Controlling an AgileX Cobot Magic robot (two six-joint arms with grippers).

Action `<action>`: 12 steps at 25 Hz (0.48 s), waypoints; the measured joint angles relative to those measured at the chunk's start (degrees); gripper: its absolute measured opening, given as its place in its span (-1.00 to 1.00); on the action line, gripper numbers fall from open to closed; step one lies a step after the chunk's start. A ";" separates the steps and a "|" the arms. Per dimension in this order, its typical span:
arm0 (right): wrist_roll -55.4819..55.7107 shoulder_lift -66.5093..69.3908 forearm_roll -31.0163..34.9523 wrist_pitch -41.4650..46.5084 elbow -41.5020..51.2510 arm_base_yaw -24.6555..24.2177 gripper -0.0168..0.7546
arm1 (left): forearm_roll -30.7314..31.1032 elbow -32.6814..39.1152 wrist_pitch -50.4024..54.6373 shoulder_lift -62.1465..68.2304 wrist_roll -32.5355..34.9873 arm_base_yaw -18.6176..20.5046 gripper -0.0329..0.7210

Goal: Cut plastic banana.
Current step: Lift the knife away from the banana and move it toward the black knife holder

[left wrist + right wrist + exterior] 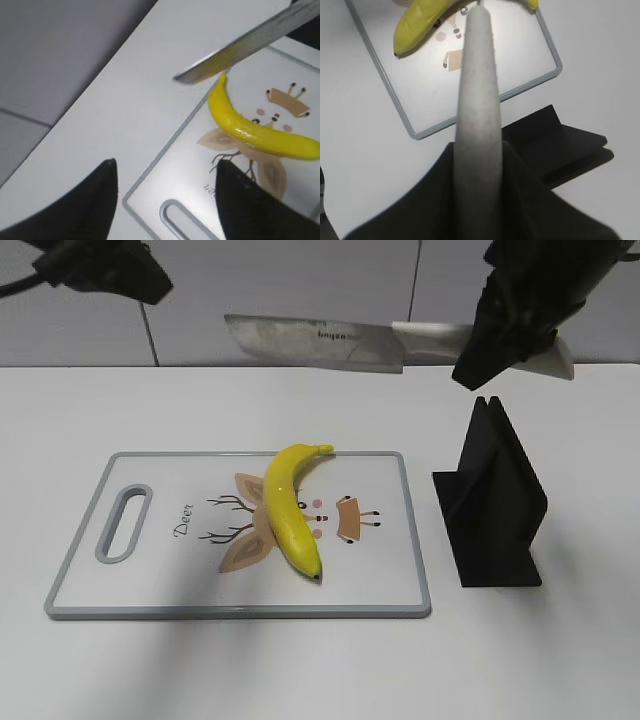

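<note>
The plastic banana (pixel 292 508) has a glossy, smooth yellow skin that catches bright highlights. Under it the cutting board (pixel 150 580) looks like smooth white plastic with a grey rim — faintly shiny, printed with matt brown artwork. The knife (pixel 320 343) has a brushed metal blade, dull grey with a soft sheen, and a pale, slightly grainy handle. The knife stand (pixel 490 505) near the table's right edge is matt black plastic. The table (pixel 560 660) is smooth and white — almost matt.
</note>
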 joint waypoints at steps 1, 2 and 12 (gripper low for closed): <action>1.70 -0.70 0.00 0.00 0.00 0.00 -0.49 | 1.89 0.00 0.55 -0.59 -3.91 0.72 0.68; 3.84 -1.37 -0.01 0.06 0.00 0.00 -0.49 | 3.57 0.00 1.00 -1.17 -7.02 1.37 0.67; 24.92 -6.57 -3.87 1.84 0.69 0.00 -0.49 | 10.16 0.57 8.57 -6.84 -28.11 8.92 0.66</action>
